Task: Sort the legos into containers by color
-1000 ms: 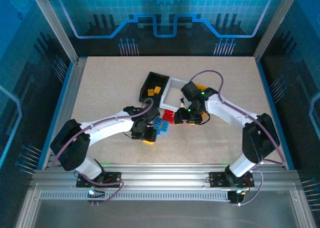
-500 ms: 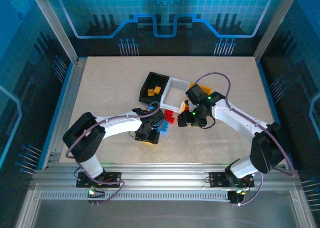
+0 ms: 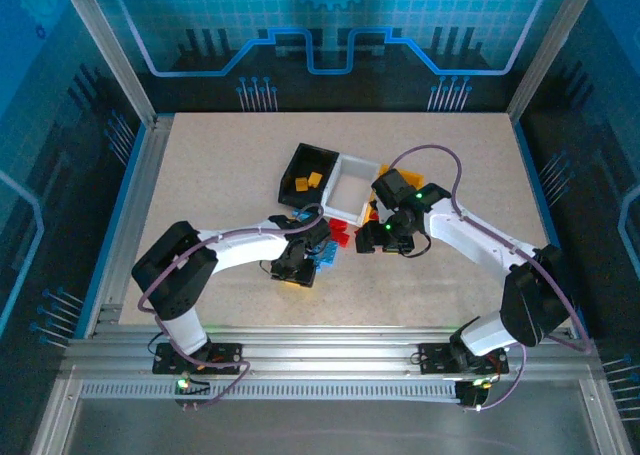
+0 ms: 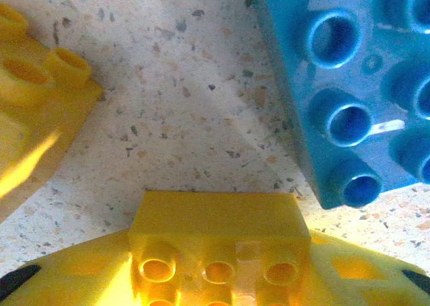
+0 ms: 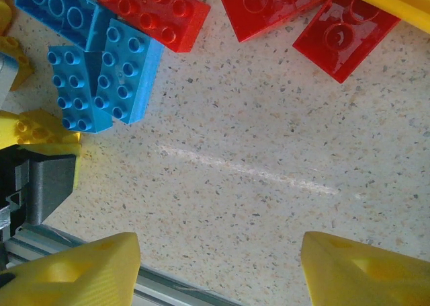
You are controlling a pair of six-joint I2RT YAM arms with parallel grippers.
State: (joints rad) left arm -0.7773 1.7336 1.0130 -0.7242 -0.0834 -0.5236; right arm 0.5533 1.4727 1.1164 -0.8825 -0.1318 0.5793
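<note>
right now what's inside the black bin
Two orange-yellow bricks lie inside the black bin. The rest of its dark floor is too shadowed to tell.

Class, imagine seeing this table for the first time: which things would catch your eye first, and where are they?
A jumble of blue bricks and red bricks lies mid-table, just on the near side of the white bin and the black bin. Up close, a yellow brick is pinched in the left tool, while the right tool hangs open over bare tabletop.
</note>
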